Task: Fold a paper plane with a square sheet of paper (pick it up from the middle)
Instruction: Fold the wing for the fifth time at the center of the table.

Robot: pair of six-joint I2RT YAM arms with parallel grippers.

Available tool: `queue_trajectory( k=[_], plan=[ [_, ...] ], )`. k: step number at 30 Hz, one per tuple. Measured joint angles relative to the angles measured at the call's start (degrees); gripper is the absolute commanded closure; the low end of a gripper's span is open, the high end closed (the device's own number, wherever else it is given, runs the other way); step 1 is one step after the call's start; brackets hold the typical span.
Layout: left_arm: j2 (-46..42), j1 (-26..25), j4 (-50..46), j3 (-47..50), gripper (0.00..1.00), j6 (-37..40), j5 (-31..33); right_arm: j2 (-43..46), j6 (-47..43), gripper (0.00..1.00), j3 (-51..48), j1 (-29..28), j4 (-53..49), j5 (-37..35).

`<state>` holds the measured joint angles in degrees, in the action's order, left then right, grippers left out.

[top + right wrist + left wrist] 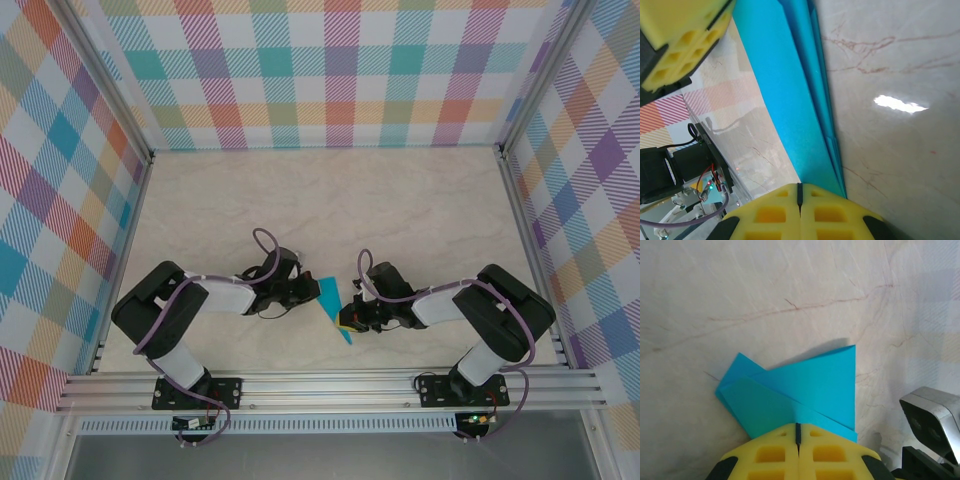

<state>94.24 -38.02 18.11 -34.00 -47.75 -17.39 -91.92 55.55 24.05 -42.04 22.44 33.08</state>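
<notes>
Pads of the left end effector are pressed together on the near edge of the sheet of paper. The right end effector is likewise clamped on its layered edge. Folded into a teal wedge, the sheet sits between both arms, near the front of the surface. It looks light, floppy and easily torn, so stacked folds seem the safer hold. The two end effectors crowd each other; the checked walls stand well apart.
</notes>
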Motion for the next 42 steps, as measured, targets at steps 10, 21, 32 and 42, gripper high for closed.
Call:
queue_trajectory(
  k=[10,21,32,42],
  plan=[
    [0.0,4.68,-1.46,-0.48,1.0,2.49,-1.88,0.04,-0.61,1.0,0.0,0.0,-0.11,0.09],
    [-4.57,8.59,-11.06,-3.98,1.0,6.49,-1.66,0.13,-0.79,1.0,0.07,0.0,-0.26,0.15],
    [-16.68,2.38,-13.33,-4.46,1.0,4.92,-1.62,0.52,-0.76,1.0,0.44,-0.07,-1.51,-0.44],
    [-0.61,-8.15,-12.87,-10.78,1.0,3.85,0.39,0.63,-0.37,1.0,0.44,-0.17,-1.49,-0.68]
  ],
)
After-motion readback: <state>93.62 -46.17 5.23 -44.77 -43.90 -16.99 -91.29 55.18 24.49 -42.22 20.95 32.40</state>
